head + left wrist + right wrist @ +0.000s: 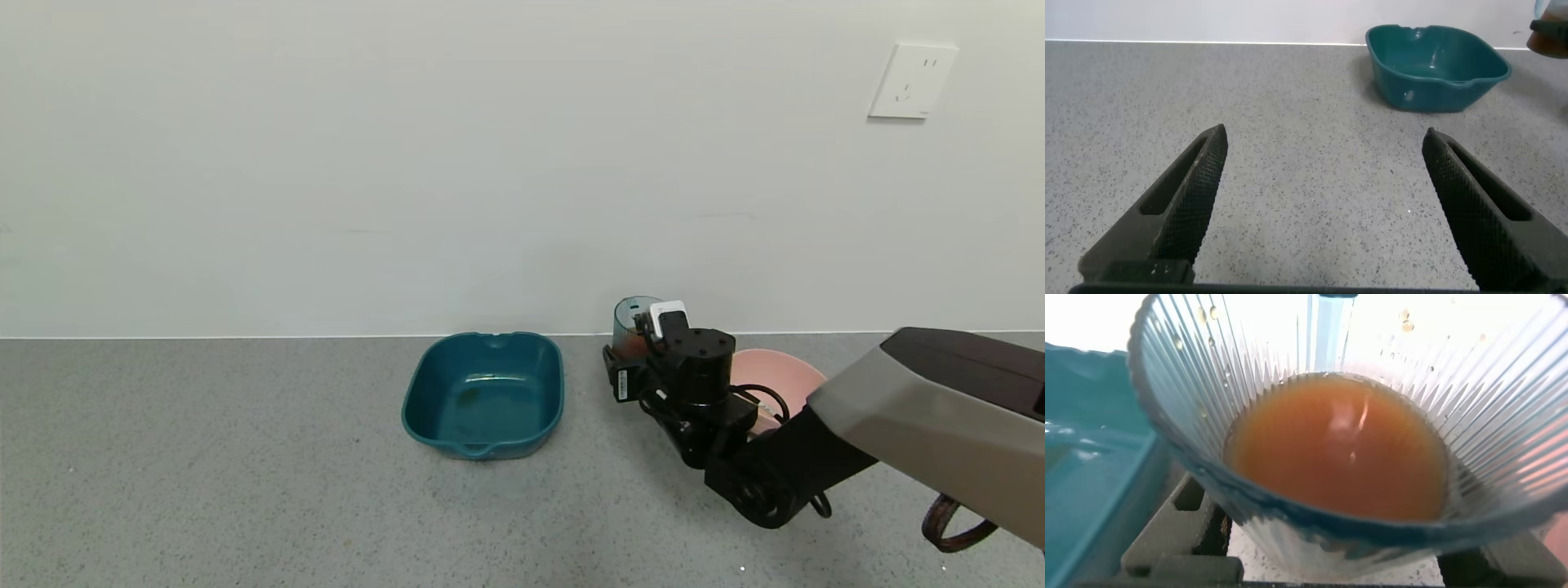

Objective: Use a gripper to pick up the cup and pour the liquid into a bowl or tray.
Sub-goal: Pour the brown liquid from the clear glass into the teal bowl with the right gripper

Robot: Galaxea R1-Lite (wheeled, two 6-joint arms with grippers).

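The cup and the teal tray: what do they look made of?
The cup, held in the right gripper: probably thin translucent plastic, with fine vertical ribs and the brown liquid showing through. The teal tray: likely moulded plastic, opaque, smooth, faintly glossy, with rounded corners and lip handles.

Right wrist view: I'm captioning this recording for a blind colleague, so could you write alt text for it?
Close-up of the ribbed translucent cup held in the right gripper, still holding reddish-brown liquid up to about half its depth. The teal tray fills the side of the frame beside the cup.
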